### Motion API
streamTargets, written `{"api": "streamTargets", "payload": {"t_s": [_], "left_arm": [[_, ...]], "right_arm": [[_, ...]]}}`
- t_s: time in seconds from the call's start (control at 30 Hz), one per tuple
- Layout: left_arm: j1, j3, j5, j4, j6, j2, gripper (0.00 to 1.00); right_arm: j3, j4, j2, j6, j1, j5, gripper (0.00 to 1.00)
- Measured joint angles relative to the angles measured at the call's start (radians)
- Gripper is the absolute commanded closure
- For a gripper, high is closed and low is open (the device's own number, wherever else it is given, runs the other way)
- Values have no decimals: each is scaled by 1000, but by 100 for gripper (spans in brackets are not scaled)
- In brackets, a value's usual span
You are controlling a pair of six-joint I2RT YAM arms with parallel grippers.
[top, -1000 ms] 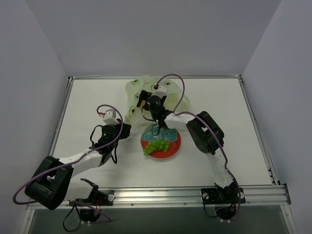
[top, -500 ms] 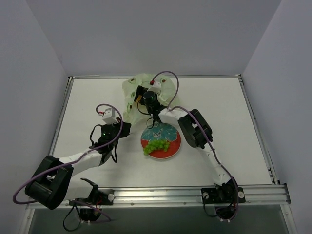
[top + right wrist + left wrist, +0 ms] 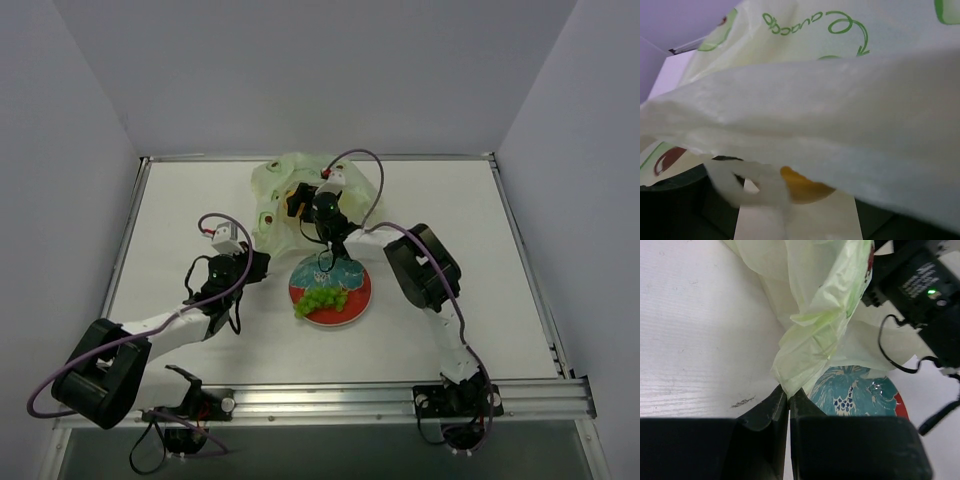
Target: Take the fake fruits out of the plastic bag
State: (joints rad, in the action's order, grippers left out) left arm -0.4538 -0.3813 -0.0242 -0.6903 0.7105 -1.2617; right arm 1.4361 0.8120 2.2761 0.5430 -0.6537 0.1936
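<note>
Pale green plastic bag point(image 3: 272, 188) edge is clamped by left gripper point(image 3: 788, 393) beside plate point(image 3: 363, 298); grape bunch point(image 3: 322, 299) is laid on plate. Right gripper point(image 3: 298, 206) is buried in bag beyond plate near orange-yellow fruit point(image 3: 805, 186); it is partly open.

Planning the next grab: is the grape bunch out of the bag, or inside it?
Out. The grape bunch lies uncovered on the plate, in front of the plastic bag, not inside it.

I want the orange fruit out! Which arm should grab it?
Probably right: the right gripper is at the plastic bag, orange fruit between its fingers. The left gripper is busy pinching the bag's edge.
</note>
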Motion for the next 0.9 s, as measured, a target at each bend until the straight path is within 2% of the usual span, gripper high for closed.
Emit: {"api": "streamTargets", "payload": {"t_s": [0.23, 0.37, 0.67, 0.77, 0.9], "left_arm": [[0, -1, 2, 5, -4, 7, 98], [0, -2, 2, 6, -12, 18, 98], [0, -7, 10, 7, -23, 19, 98], [0, -7, 14, 7, -23, 18, 98], [0, -9, 20, 9, -27, 18, 98]], "right_arm": [[-293, 73, -322, -15, -19, -19, 71], [-466, 94, -505, -21, -71, -3, 71], [-799, -20, -924, -38, -234, 61, 71], [-863, -51, -993, -23, -236, 83, 71], [-884, -87, -973, -15, -243, 90, 71]]}}
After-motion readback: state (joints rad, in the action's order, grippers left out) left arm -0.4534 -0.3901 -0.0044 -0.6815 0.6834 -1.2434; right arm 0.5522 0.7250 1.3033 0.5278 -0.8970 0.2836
